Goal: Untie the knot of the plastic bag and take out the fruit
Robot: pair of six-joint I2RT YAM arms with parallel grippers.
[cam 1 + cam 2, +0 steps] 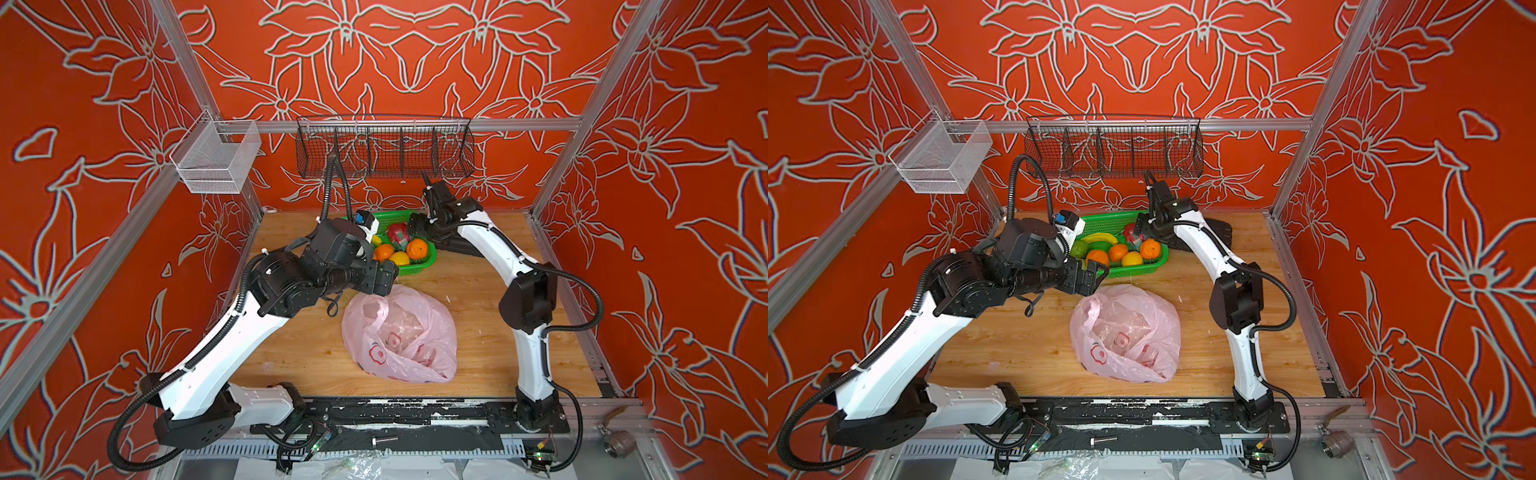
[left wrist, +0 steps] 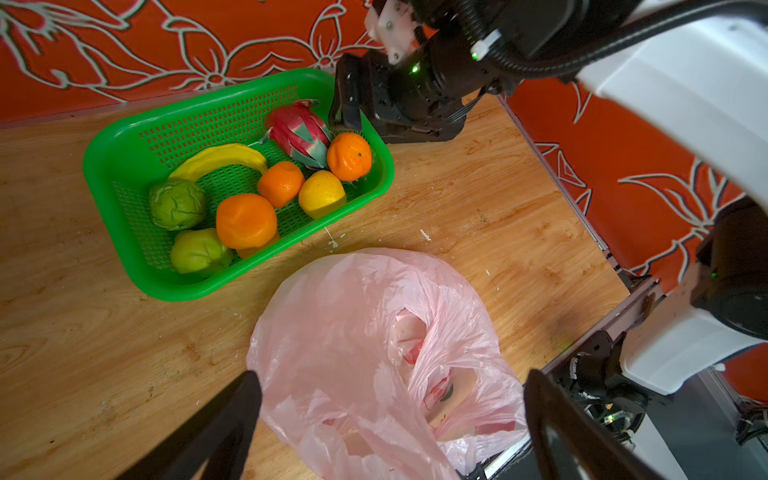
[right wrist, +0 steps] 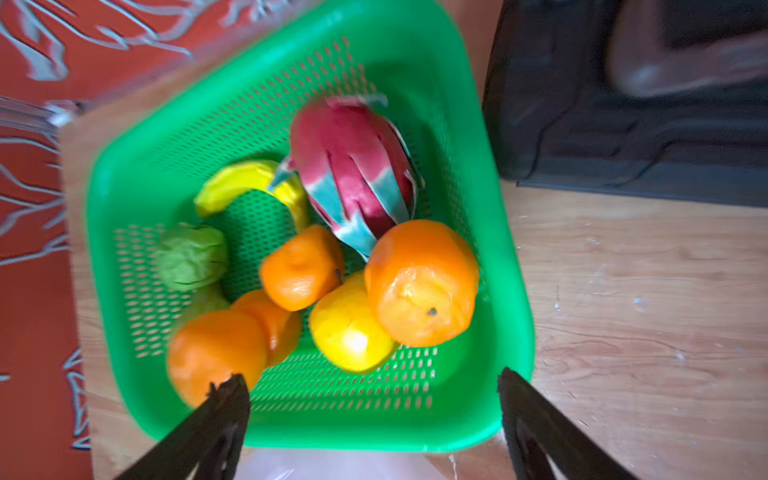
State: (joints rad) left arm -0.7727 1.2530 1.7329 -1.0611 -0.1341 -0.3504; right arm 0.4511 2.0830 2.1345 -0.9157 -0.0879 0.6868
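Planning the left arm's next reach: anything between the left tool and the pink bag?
Nothing visible. The left tool hangs open over the plastic bag, only air between them. The green basket sits beyond the bag, and the right tool is open over that basket.

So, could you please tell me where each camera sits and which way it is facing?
Both top views: high over the front edge, looking down and back across the wooden table; both arms show whole, with the plastic bag and green basket.
Left wrist: on the left arm, looking down at the bag and basket; its open jaws and the right arm show.
Right wrist: above the basket, looking down on the fruit; its open jaws show.
Shared: both wrist views show the dragon fruit.
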